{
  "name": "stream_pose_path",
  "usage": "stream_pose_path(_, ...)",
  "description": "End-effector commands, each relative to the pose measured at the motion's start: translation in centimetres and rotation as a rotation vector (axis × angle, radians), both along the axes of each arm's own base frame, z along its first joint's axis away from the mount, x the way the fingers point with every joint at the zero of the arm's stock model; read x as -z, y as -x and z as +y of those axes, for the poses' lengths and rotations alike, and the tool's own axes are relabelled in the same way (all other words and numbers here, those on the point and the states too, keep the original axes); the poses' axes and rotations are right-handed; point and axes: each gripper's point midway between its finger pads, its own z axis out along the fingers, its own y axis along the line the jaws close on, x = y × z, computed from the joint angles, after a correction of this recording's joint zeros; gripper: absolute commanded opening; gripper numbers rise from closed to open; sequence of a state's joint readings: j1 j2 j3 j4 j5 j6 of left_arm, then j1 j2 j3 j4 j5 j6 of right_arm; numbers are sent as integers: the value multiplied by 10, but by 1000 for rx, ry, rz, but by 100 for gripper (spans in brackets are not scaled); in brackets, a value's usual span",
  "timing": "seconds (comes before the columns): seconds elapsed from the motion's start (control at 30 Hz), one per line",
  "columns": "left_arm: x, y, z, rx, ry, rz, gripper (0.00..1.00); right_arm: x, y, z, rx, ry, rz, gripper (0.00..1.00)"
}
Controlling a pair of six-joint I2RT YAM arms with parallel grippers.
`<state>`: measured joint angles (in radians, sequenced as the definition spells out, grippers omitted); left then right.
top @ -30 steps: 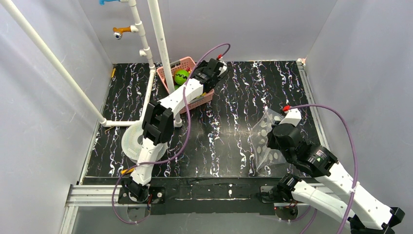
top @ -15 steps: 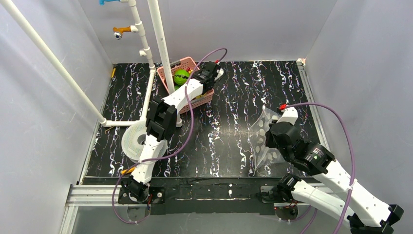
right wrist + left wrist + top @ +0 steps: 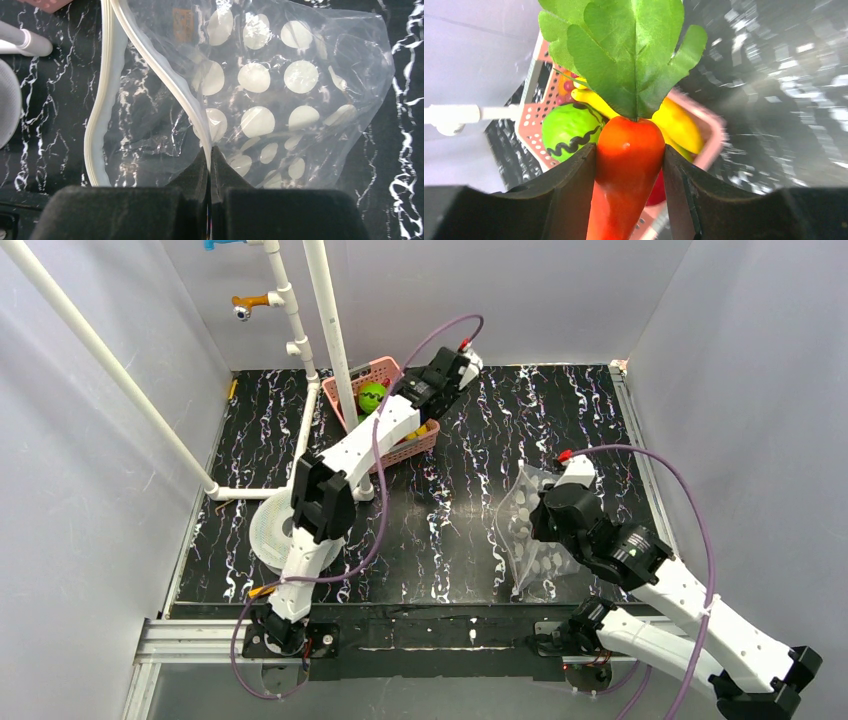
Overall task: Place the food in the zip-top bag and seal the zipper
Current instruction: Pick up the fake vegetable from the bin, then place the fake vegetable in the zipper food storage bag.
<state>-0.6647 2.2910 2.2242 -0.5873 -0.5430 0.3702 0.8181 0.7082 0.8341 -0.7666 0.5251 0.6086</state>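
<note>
**Carrot in hand, bag open and waiting, nothing packed yet**

The left gripper [image 3: 629, 149] has its two dark fingers closed against the sides of a glossy orange-red toy carrot [image 3: 626, 172]. The carrot's green fabric leaves [image 3: 624, 50] point away from the wrist. It hangs over the pink slotted plastic basket [image 3: 531, 100], which sits at about 11 o'clock on the black marbled table [image 3: 470, 440].

Below the carrot the basket holds a green round toy fruit with a dark squiggle [image 3: 566, 132] and a yellow toy banana [image 3: 679, 125]. Something red shows just behind the carrot's tip.

At about 4 o'clock on the table, well apart from the basket, lies the clear crinkly zip-top bag with white dots [image 3: 280, 90]. The right gripper [image 3: 210, 156] is pinched almost fully closed on one lip of its mouth, right at the whitish press-seal zipper strip [image 3: 165, 70]. The other lip curves away at 9 o'clock in the right wrist view, so the mouth gapes open.

No food shows inside the bag, so I judge the task barely begun. The carrot has yet to be carried across and dropped in. The remaining pieces must follow, and the zipper is unsealed.
</note>
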Motion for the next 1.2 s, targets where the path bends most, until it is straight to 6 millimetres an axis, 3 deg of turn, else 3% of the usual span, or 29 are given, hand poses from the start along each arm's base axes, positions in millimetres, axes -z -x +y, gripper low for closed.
stream_pose_path(0.0,-162,67,-30,110,477,-88,14,-17,-8,25,-32,-115,-8,1)
stream_pose_path(0.13,-209,138,-61,268,858,62,5,-25,-9,44,-93,-190,32,1)
stream_pose_path(0.23,-239,191,-84,408,1181,170,0,-35,-15,47,-103,-203,45,1)
stream_pose_path(0.4,-318,260,-74,729,1603,51,0,-57,-17,67,-214,-303,104,1)
stream_pose_path(0.5,-344,296,-63,922,1708,7,0,-69,-8,93,-349,-398,172,1)
stream_pose_path(0.67,-346,326,-64,1117,1763,78,0,-82,2,118,-470,-501,227,1)
stream_pose_path(0.83,-341,337,-62,1154,1789,62,0,-83,4,121,-480,-518,241,1)
stream_pose_path(1.0,-343,351,-74,1221,1825,102,0,-81,2,121,-477,-511,243,1)
stream_pose_path(1.17,-313,354,-97,1196,1793,183,0,-85,1,119,-475,-500,224,1)
